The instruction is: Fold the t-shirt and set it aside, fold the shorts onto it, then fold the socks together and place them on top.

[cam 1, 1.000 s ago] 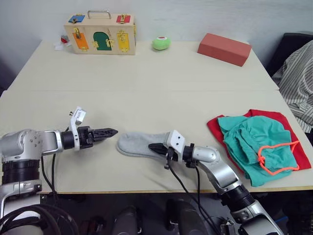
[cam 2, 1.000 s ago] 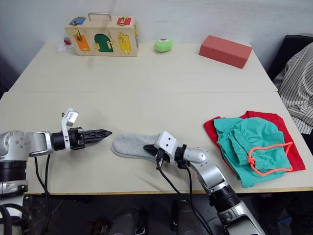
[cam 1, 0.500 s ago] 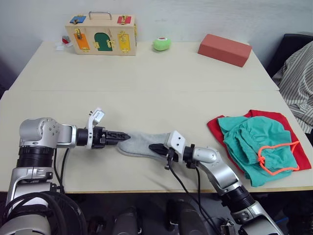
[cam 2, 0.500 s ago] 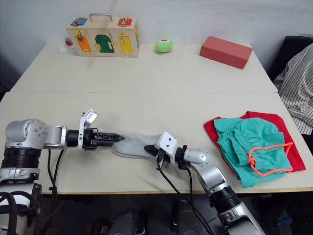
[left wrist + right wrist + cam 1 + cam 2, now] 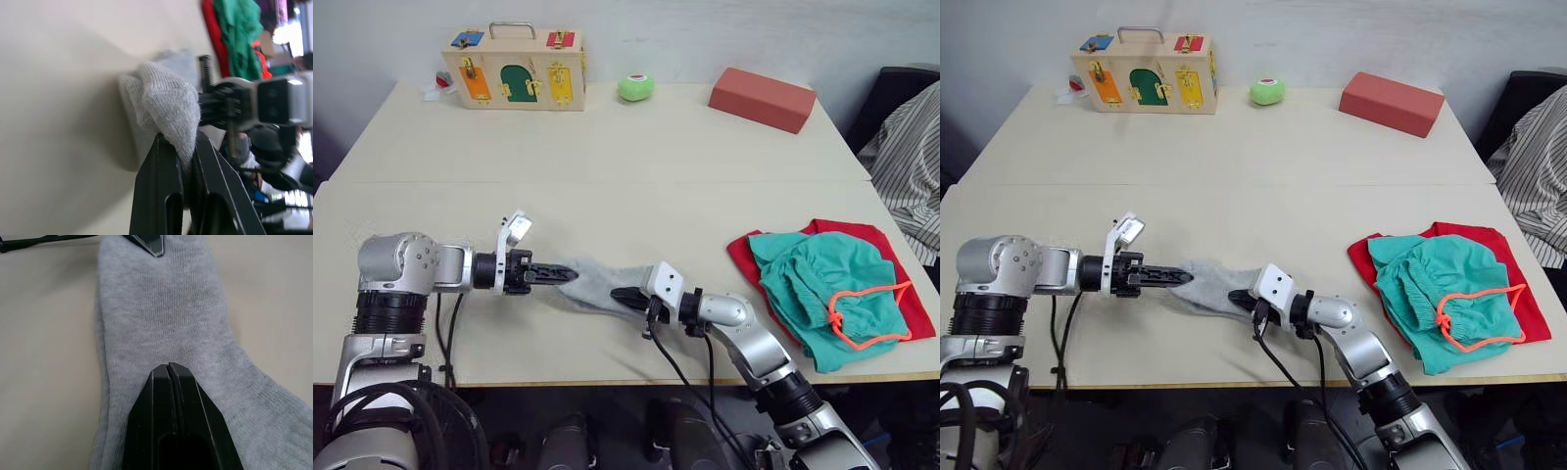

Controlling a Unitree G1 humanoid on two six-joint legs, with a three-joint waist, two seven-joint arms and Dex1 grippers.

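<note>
Nearest to me, my right pincer (image 5: 618, 294) lies low on the worktop (image 5: 607, 157), its two black fingers pressed together with their tips resting on top of the socks (image 5: 599, 281); in the right wrist view the fingers (image 5: 168, 396) show no gap and lie flat on the grey knit, pinning it rather than pinching it. Just across the socks from it, my left pincer (image 5: 570, 276) points straight at the right one. It is pinching the far end of the socks: the left wrist view shows a bunched fold of grey cloth (image 5: 168, 110) caught between its fingers (image 5: 161, 191), lifted a little off the surface. The socks lie stretched between the two pincers.

Well off to the outer side of my right pincer, the shorts (image 5: 827, 289) sit in a rumpled heap with the orange drawstring showing, on top of the t-shirt (image 5: 891, 245), whose red edges stick out around them.

Far beyond both pincers, along the back of the worktop, stand a wooden latch box (image 5: 514, 69), a green ball (image 5: 635, 87) and a red block (image 5: 763, 98).
</note>
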